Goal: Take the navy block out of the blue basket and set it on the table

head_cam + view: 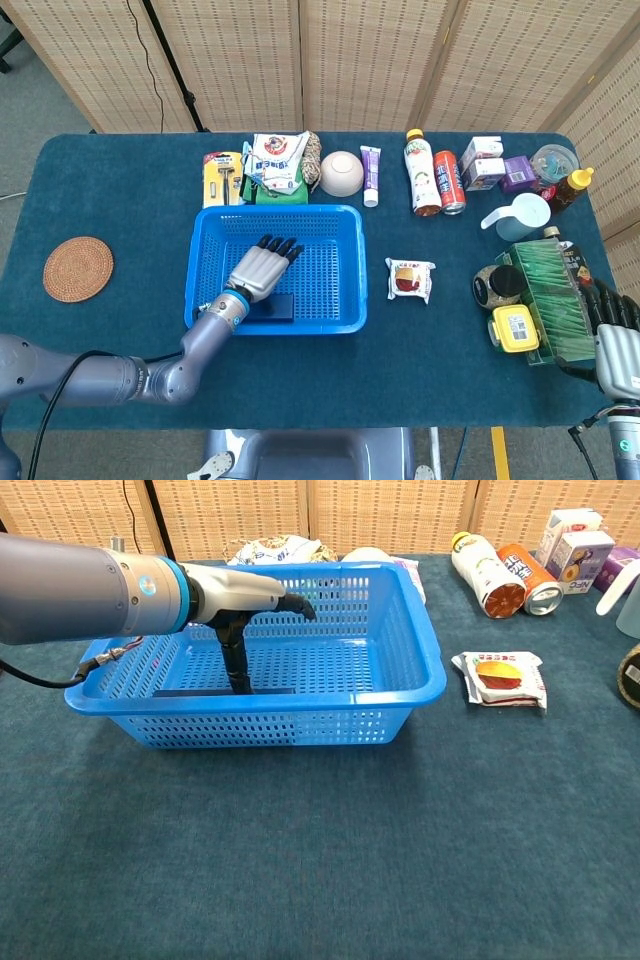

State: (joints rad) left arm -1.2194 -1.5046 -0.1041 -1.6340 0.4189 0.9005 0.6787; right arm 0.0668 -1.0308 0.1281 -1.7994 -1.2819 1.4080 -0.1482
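L hand (262,268) in blue basket (345,268), thumb down on navy block (272,306), fingers spread, no grip yet. Next: close, lift.

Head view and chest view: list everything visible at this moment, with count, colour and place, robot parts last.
blue basket: 1, blue, table centre-left.
navy block: 1, navy, flat on the basket floor at its near edge, under the left hand.
coaster: 1, woven brown, table far left.
razor pack: 1, yellow, behind the basket.
snack bags: a few, white and green, behind the basket.
bowl: 1, cream, behind the basket.
tube: 1, white and purple, beside the bowl.
bottle: 1, white with yellow cap, lying.
can: 1, red, lying.
snack packet: 1, white, right of the basket.
green box: 1, table right.
left hand: inside the basket, over the block; grip unclear.
right hand: at the table's right edge.
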